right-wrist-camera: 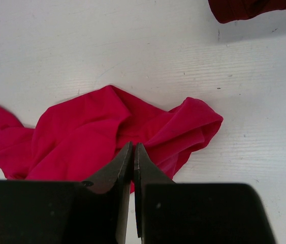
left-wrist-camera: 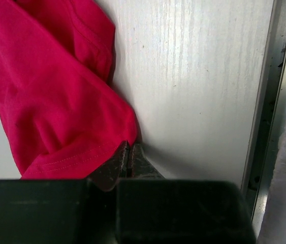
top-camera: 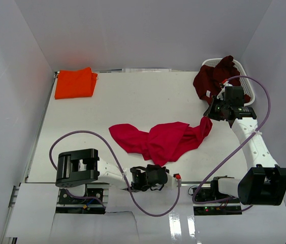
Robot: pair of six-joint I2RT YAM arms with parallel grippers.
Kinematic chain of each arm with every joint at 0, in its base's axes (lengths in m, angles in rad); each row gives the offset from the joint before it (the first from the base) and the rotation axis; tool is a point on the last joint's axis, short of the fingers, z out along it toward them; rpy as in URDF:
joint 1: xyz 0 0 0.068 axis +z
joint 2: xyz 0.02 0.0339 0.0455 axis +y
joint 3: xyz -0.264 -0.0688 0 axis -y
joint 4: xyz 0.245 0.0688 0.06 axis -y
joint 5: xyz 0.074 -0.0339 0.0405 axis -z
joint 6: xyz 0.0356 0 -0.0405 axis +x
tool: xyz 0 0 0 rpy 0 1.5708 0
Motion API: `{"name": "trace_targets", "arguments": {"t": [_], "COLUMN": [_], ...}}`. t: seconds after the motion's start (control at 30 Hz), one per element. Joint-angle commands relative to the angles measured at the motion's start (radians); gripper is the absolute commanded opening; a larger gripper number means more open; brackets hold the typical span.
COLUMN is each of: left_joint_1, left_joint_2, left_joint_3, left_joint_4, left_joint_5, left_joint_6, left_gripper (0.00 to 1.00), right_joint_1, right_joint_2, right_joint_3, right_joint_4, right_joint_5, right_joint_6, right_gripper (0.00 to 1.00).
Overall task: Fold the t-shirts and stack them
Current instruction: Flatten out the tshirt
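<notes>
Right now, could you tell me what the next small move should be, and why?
Probably raise both grippers a little and draw them apart. The left gripper looks shut on the hem of the red t-shirt, the right gripper on its other end, and the shirt lies bunched between them.

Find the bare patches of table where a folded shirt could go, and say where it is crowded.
Widest bare patch: the far table strip between the orange t-shirt and the basket. A smaller one lies left of the red t-shirt, beyond the left arm. Crowded: far right, where maroon t-shirt, basket and right gripper meet.
</notes>
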Motion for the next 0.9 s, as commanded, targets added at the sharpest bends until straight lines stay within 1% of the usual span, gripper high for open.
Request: {"name": "trace_targets", "arguments": {"t": [0.0,0.1,0.2,0.27,0.37,0.47,0.53,0.6,0.63,0.67,0.8,0.83,0.87], "left_joint_1": [0.001,0.019,0.041,0.056,0.077,0.102,0.14,0.2,0.243,0.26,0.338,0.353,0.39], "left_joint_2": [-0.03,-0.089,-0.122,-0.123,-0.122,-0.151,-0.189,-0.217,-0.241,-0.252,-0.286,-0.292,-0.31], "left_joint_3": [0.017,0.047,0.121,0.161,0.199,0.221,0.228,0.237,0.241,0.242,0.283,0.308,0.319], "left_joint_4": [-0.015,-0.018,-0.104,-0.15,-0.219,-0.261,-0.276,-0.293,-0.31,-0.314,-0.371,-0.408,-0.419], "left_joint_5": [0.004,-0.03,-0.013,-0.046,-0.08,-0.073,-0.047,-0.009,0.002,0.012,-0.002,-0.004,0.001], "left_joint_6": [-0.038,-0.1,-0.178,-0.237,-0.296,-0.385,-0.446,-0.51,-0.52,-0.552,-0.6,-0.609,-0.627], "left_gripper": [0.0,0.0,0.0,0.0,0.0,0.0,0.0,0.0,0.0,0.0,0.0,0.0,0.0], "right_joint_1": [-0.004,-0.003,-0.004,-0.002,-0.004,0.0,0.004,0.009,0.012,0.012,0.015,0.015,0.015], "right_joint_2": [-0.009,-0.009,-0.009,-0.008,-0.012,-0.012,-0.009,-0.008,-0.005,-0.002,0.037,0.047,0.067], "right_joint_3": [-0.003,0.0,0.005,0.016,0.03,0.037,0.054,0.077,0.088,0.099,0.172,0.206,0.223], "right_joint_4": [0.032,0.032,0.029,0.021,0.014,0.011,-0.002,-0.015,-0.02,-0.026,-0.063,-0.081,-0.089], "right_joint_5": [-0.014,-0.018,-0.026,-0.032,-0.041,-0.049,-0.034,-0.011,-0.003,0.006,0.037,0.046,0.048], "right_joint_6": [-0.012,-0.012,-0.014,-0.014,-0.02,-0.018,-0.024,-0.027,-0.031,-0.031,-0.034,-0.035,-0.035], "right_gripper": [0.08,0.08,0.08,0.08,0.08,0.08,0.08,0.08,0.08,0.08,0.08,0.08,0.08]}}
